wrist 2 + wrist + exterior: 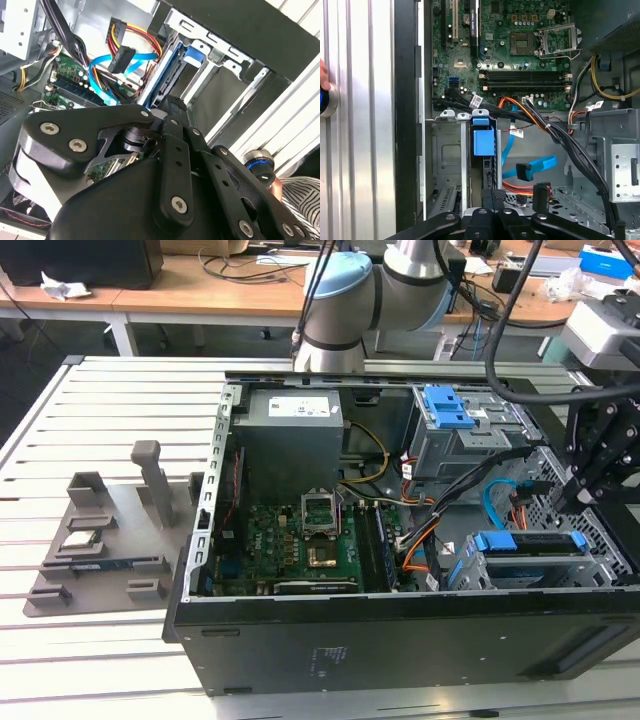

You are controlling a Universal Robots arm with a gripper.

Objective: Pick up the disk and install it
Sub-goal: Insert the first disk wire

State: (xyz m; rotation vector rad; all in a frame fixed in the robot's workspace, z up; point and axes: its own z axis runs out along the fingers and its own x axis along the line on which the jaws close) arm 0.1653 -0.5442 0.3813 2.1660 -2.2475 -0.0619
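The disk (530, 544) sits in the drive cage at the front corner of the open computer case, on the exterior view's right, its blue carrier frame showing. Both wrist views show it edge-on in its slot, with the blue tab (483, 141) and blue edge (165, 75) visible. My gripper (562, 500) hangs just above the disk's outer end. Its black fingertips (493, 196) are together, with nothing visible between them, and they point at the disk's edge (172, 103).
A second blue carrier (447, 407) sits in the upper cage, beside the grey power-supply box (290, 435). Blue and orange cables (532, 167) lie loose beside the slot. A grey fixture with parts (110, 530) stands on the exterior view's left. A hand (322, 75) rests by a blue-ringed button (260, 165).
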